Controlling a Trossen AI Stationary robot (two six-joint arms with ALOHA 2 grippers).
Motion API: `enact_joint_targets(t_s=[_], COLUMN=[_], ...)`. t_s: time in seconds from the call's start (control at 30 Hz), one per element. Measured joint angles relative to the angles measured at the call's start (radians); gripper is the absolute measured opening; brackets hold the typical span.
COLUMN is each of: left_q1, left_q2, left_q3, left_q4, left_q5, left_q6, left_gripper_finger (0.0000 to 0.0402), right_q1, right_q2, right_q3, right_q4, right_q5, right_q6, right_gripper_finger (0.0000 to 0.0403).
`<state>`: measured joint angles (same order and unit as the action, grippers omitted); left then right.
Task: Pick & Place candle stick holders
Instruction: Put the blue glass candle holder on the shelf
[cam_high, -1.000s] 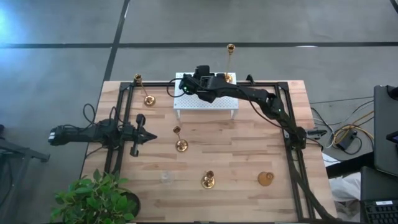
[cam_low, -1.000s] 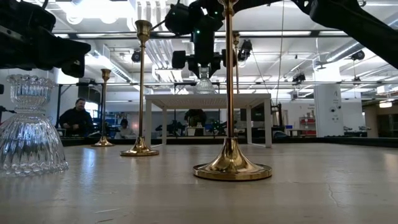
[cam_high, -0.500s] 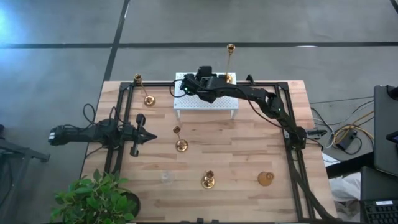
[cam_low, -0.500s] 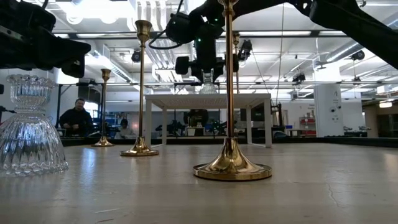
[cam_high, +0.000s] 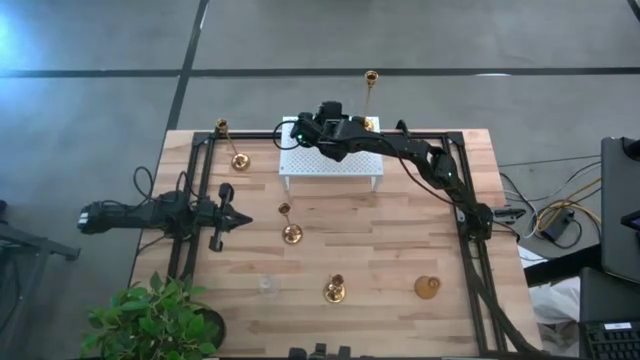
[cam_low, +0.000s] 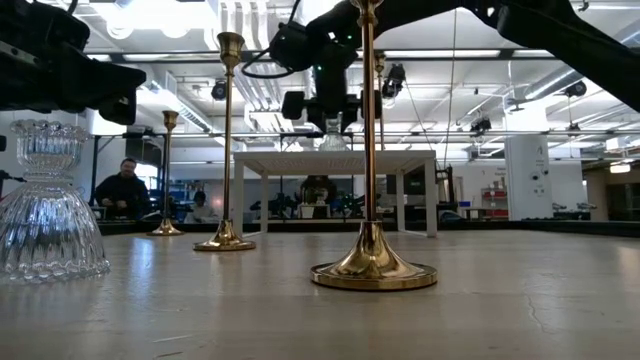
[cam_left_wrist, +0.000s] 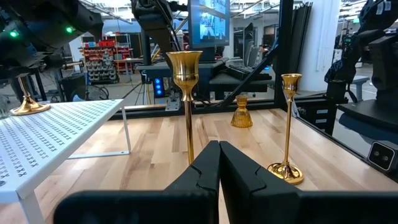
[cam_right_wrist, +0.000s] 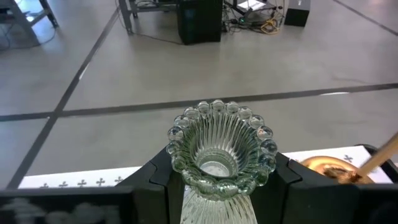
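My right gripper (cam_high: 303, 133) reaches over the white perforated rack (cam_high: 330, 166) at the table's far side, shut on a clear glass candle stick holder (cam_right_wrist: 219, 149). The low view shows that holder (cam_low: 331, 136) upright at the rack's top (cam_low: 335, 157); whether it touches the rack, I cannot tell. A tall brass holder (cam_high: 368, 122) stands on the rack's far right corner. More brass holders (cam_high: 240, 160) (cam_high: 291, 233) (cam_high: 335, 291) (cam_high: 427, 287) and a second glass one (cam_high: 267, 285) stand on the table. My left gripper (cam_high: 236, 219) waits shut at the left. My right gripper pinches the glass holder's ribbed neck (cam_right_wrist: 186, 180), just under the beaded rim, with one finger (cam_right_wrist: 155, 180) on each side. The fingers point toward the table's far side, nearer level than down. The holder stands upright, its cup facing up, over the rack.
The rack's legs stand on the wood at the far middle. Black frame rails (cam_high: 465, 180) run along both table sides. A potted plant (cam_high: 150, 320) sits at the near left corner. In the room beyond, a person (cam_low: 122, 188) sits far off.
My right gripper has rolled a little about its own line while staying over the rack; the glass holder stays upright in it and has hardly shifted.
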<state>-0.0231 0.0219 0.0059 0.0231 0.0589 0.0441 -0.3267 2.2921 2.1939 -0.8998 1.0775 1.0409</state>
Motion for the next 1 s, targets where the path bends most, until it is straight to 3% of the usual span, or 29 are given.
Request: enact_joint_targets(t_s=[0.37, 0.6, 1.0], left_q1=[0.000, 0.000, 0.000], left_q2=[0.000, 0.000, 0.000], left_q3=[0.000, 0.000, 0.000], left_q4=[0.000, 0.000, 0.000], left_q5=[0.000, 0.000, 0.000], left_q6=[0.000, 0.000, 0.000], left_gripper_finger=[0.0014, 0.0014, 0.0014], right_q1=[-0.002, -0.001, -0.001], right_q2=[0.001, 0.003, 0.003], right_q3=[-0.025, -0.078, -0.085], right_q4=[0.052, 0.181, 0.181], right_q5=[-0.016, -0.035, -0.034], right_q6=[-0.058, -0.144, -0.181], right_gripper_finger=[0.0126, 0.0126, 0.0126])
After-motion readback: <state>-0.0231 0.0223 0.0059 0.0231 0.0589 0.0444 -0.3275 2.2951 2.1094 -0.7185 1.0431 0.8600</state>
